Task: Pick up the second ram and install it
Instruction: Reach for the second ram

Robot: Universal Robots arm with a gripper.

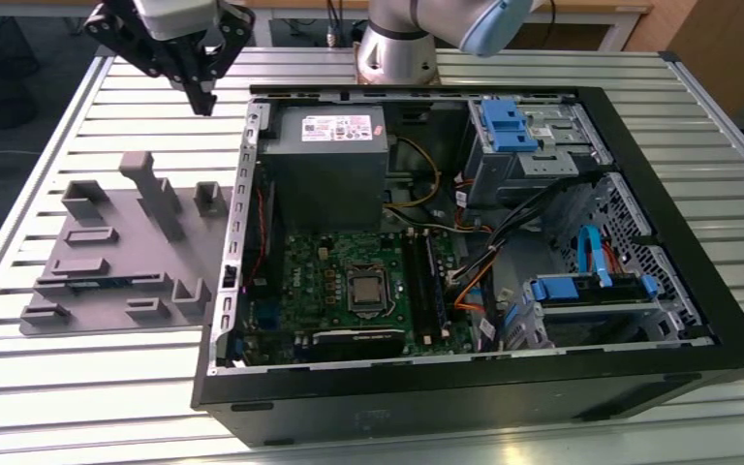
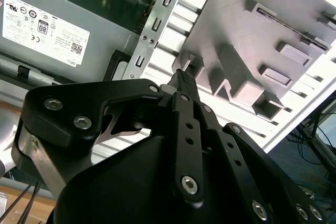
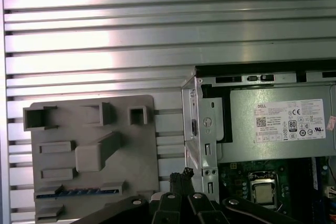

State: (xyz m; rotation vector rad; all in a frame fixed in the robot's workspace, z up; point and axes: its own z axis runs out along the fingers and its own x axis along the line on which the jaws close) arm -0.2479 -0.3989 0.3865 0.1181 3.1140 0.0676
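The second ram (image 3: 68, 192) is a thin blue stick lying on edge in a slot of the gray holder tray (image 3: 94, 150). The exterior view shows it as a dark blue line (image 1: 88, 282) near the tray's (image 1: 127, 252) front. My gripper (image 1: 201, 100) hangs high over the table behind the tray, to the exterior view's left of the computer case's (image 1: 476, 387) back corner. Its black fingers (image 2: 181, 80) are pressed together with nothing between them. The gripper tip (image 3: 181, 174) sits between tray and case. The green motherboard (image 1: 346, 281) lies open inside the case.
A grey power supply (image 1: 326, 155) fills the case's back corner. Blue drive brackets (image 1: 508, 126) and cables (image 1: 502, 232) crowd the exterior view's right half of the case. Slatted metal table (image 1: 101, 387) surrounds tray and case. The arm's base (image 1: 391, 53) stands behind the case.
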